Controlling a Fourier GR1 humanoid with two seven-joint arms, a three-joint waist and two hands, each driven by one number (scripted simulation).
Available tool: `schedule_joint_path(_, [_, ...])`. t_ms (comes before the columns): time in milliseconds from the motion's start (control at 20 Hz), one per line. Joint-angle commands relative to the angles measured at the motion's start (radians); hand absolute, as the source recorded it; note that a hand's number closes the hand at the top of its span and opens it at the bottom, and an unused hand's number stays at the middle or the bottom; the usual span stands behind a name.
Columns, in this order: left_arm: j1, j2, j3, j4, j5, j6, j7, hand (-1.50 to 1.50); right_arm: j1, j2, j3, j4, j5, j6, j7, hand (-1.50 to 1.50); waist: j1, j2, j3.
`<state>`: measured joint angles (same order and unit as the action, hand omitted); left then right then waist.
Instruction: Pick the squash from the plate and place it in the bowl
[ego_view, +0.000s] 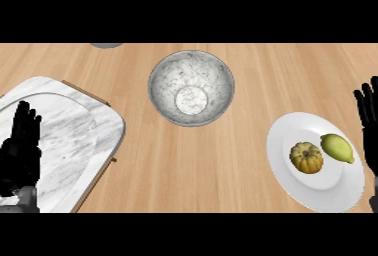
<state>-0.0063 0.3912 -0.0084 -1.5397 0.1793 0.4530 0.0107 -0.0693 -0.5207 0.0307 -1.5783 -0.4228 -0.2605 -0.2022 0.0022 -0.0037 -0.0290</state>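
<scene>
The wooden bench (221, 165) fills the view, its grain running back to front. The largest thing on it is a marble tray (81, 135) with rounded corners, lying askew at the bench's left edge and resting on a wooden board (94, 95) whose rim peeks out along its upper right side and lower right corner; nothing lies in the tray. The left hand (21, 150) shows over the tray's left part, near the bench's front left corner, fingers straight and pointing up, open and holding nothing. Next in size is the white plate (314, 192) near the bench's right edge, toward the front. It carries two things side by side at its middle: the squash (306, 158), a ribbed, orange-brown, rounded one, on the left, and a yellow-green lemon (337, 148) just beside it on the right and slightly farther back; whether the two touch cannot be told. The right hand (367, 125) shows at the bench's right edge, just beyond the plate's rim, fingers straight and up, open and clear of both fruits. The grey speckled bowl (192, 87) stands toward the back of the bench, about midway between its left and right edges, well apart from the plate and near the tray's upper right corner; nothing is in it, and its pale flat bottom shows. At the back edge, left of the bowl, a small grey thing (108, 45) is cut off by the view and cannot be told.
</scene>
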Motion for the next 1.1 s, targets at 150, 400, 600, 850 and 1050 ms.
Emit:
schedule_joint_path(150, [-0.158, 0.022, -0.030, -0.047, 0.023, -0.107, -0.032, 0.00, -0.169, 0.038, 0.317, 0.092, 0.208, -0.006, 0.216, -1.50, 0.072, 0.021, 0.023])
schedule_joint_path(400, [-0.191, 0.026, -0.037, -0.048, 0.062, -0.169, -0.037, 0.00, -0.209, -0.110, 0.400, 0.178, 0.606, -0.197, 0.276, -1.50, 0.046, 0.011, 0.015])
schedule_joint_path(600, [-0.207, 0.052, 0.002, -0.018, 0.101, -0.216, -0.038, 0.00, -0.237, 0.006, 0.603, 0.182, 0.874, -0.305, 0.439, -1.50, 0.030, 0.003, 0.021])
schedule_joint_path(850, [-0.212, 0.058, 0.028, 0.032, 0.125, -0.252, -0.050, 0.00, -0.347, 0.019, 0.717, 0.129, 1.112, -0.142, 0.794, -1.50, -0.002, -0.005, 0.022])
schedule_joint_path(1050, [-0.197, 0.056, 0.026, 0.000, 0.112, -0.234, -0.050, 0.00, -0.491, 0.046, 0.736, 0.101, 1.203, 0.101, 1.075, -1.50, 0.007, -0.013, 0.020])
